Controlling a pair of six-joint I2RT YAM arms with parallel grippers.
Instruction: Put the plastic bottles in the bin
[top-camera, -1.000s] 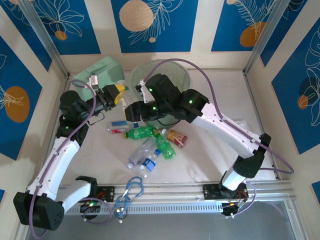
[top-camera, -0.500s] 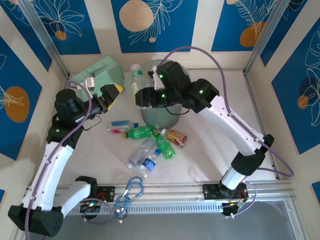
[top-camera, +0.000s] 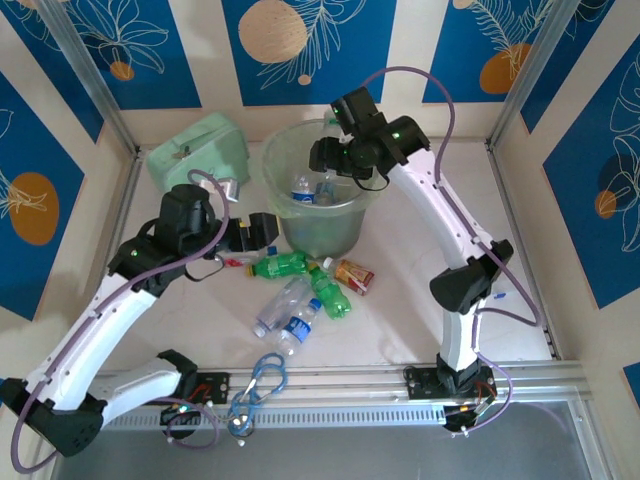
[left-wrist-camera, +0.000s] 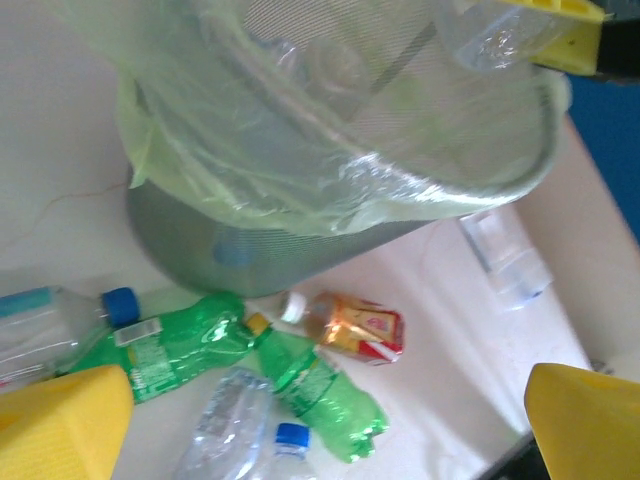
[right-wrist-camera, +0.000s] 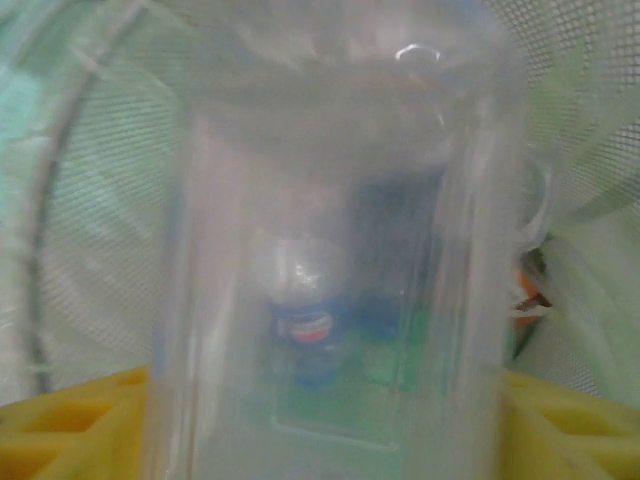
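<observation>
Bin (top-camera: 322, 236) beneath downward-pointing right claw (top-camera: 323, 163)

glossy plastic bottles (top-camera: 282, 264), fine-mesh bin (top-camera: 322, 235)

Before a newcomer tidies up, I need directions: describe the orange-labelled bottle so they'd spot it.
Find the round pale-green bin mid-table. Bottles cluster before its base; the orange-labelled bottle is rightmost. Its neighbours are green or clear.
</observation>
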